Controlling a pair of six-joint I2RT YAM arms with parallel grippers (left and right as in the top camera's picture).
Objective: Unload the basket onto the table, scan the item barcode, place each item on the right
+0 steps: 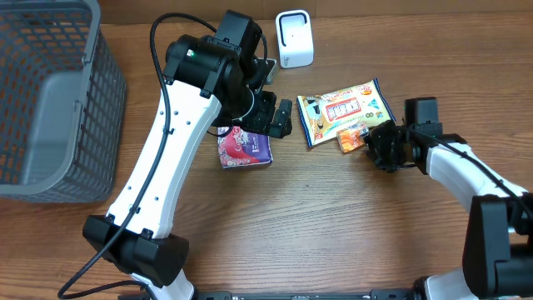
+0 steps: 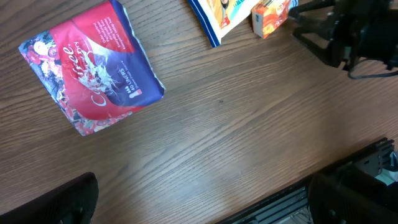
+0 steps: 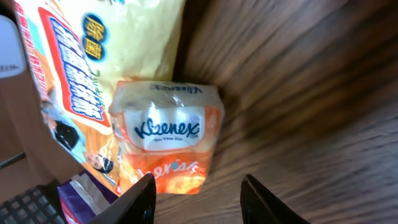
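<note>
A small orange Kleenex tissue pack (image 3: 168, 137) lies on the wooden table against a yellow snack bag (image 3: 99, 56). My right gripper (image 3: 198, 186) is open just short of the pack; the left fingertip (image 3: 142, 198) is beside the pack's near corner, and nothing is gripped. From overhead the pack (image 1: 352, 139) sits just left of the right gripper (image 1: 379, 143). A white scanner (image 1: 295, 38) stands at the back. My left gripper (image 1: 275, 123) hangs wide open and empty above a red and purple packet (image 1: 244, 148). In the left wrist view that packet (image 2: 93, 68) lies at upper left.
A grey mesh basket (image 1: 50, 108) fills the left side of the table. The yellow snack bag (image 1: 343, 108) lies between the scanner and the tissue pack. Bare wood stretches toward the front edge, where a black rail (image 2: 348, 174) runs.
</note>
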